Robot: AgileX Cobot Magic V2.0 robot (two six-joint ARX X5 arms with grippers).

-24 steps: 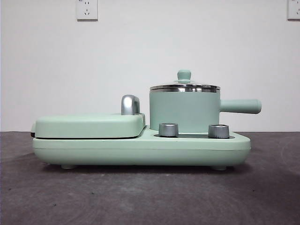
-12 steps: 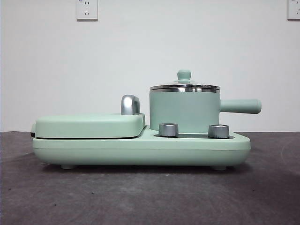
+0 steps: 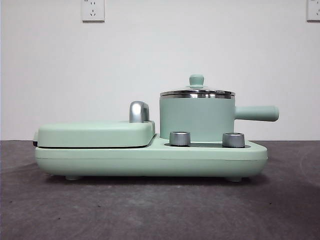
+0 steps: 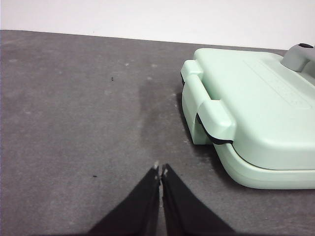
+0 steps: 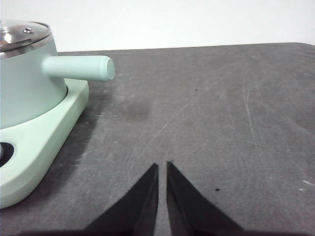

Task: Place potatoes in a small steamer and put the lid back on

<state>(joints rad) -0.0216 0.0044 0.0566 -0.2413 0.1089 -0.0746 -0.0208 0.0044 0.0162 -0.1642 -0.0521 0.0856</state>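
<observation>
Sitting lidded, the small steamer (image 5: 24, 83) well apart from the right gripper (image 5: 162, 166), jaws nearly together.

The small steamer (image 3: 197, 119) stands on the right half of the cooker base (image 3: 150, 160), with the lid (image 3: 197, 92) seated on its rim and its side handle (image 3: 256, 113) pointing right. The griddle cover (image 3: 95, 134) lies on the left half, its chrome handle (image 3: 139, 111) just left of the steamer. Two control knobs (image 3: 180, 138) sit on the base in front of the steamer, and the base rests on the table (image 3: 150, 210).
</observation>
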